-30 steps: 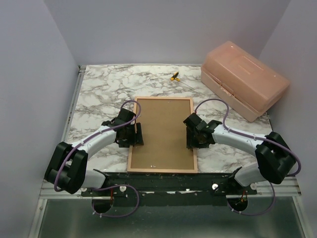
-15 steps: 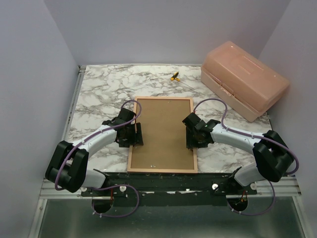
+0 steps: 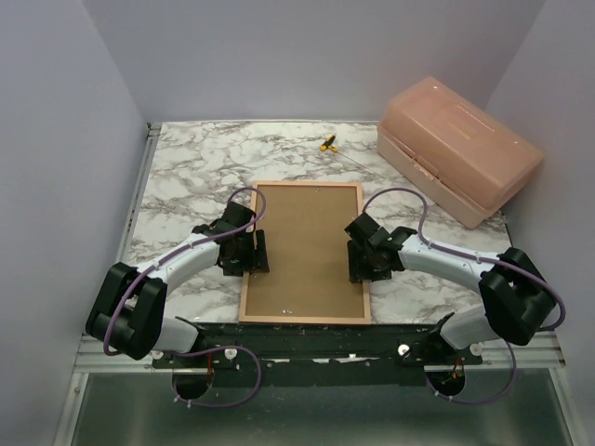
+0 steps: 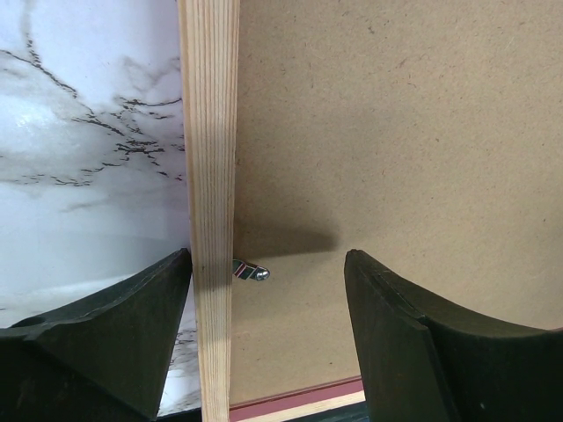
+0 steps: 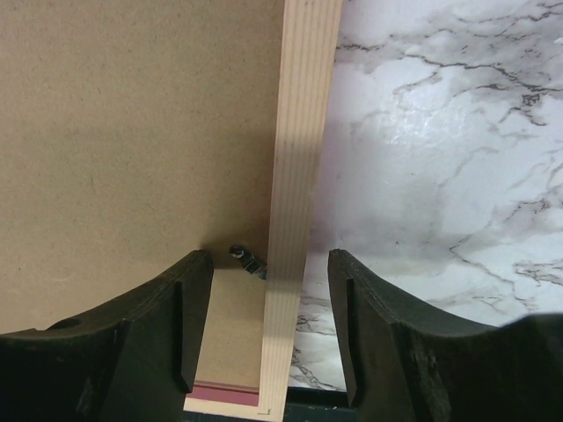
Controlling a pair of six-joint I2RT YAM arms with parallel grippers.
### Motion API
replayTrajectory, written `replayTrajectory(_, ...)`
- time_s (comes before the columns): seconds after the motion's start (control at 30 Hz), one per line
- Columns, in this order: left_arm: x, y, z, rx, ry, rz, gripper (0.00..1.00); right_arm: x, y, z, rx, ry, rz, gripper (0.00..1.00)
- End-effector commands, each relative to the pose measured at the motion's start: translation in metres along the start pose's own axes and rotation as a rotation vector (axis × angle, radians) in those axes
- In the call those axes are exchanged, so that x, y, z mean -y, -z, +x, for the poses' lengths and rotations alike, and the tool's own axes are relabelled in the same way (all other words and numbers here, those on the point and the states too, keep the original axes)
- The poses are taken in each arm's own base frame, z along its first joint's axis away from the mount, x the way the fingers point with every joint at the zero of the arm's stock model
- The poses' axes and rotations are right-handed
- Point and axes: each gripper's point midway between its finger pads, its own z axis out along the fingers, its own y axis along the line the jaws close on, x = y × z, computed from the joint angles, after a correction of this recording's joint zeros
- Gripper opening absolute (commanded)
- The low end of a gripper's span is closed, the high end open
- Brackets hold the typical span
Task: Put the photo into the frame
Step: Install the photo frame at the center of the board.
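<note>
Presently the frame point(image 3: 304, 319) lies face-down on the surface point(image 3: 186, 177), presumably so its back is reachable; the backing board point(image 3: 307, 246) fills it. Left claw point(image 4: 266, 272) and right claw point(image 5: 271, 264) straddle opposite rails, both released, gripping nothing. The photo is not in view.

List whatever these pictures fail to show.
- No photo in any view: the backing board fills the frame, so anything beneath is hidden.
- The frame's front: face down in every view.
- Top view: the yellow-black item is too small to identify.
- Top view: the box has its lid shut, contents unseen.
- Left wrist: the metal tab sits half behind the frame rail.
</note>
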Motion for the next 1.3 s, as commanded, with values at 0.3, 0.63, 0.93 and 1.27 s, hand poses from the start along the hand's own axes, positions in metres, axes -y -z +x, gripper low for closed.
replayTrajectory(0.3, -0.001, -0.014, 0.006, -0.021, -0.028, 0.004, 0.71, 0.019, -0.006, 0.005, 0.037, -0.013, 0.069, 0.55)
replayTrajectory(0.63, 0.000, -0.014, 0.005, -0.021, -0.033, 0.005, 0.71, 0.033, -0.009, -0.002, 0.069, -0.009, 0.156, 0.09)
replayTrajectory(0.93, 0.006, -0.012, 0.007, -0.019, -0.051, 0.023, 0.70, 0.032, 0.005, -0.016, 0.131, -0.033, 0.154, 0.00)
replayTrajectory(1.27, 0.033, -0.012, 0.027, -0.052, -0.078, 0.102, 0.70, 0.016, 0.027, -0.007, 0.142, -0.094, -0.008, 0.48)
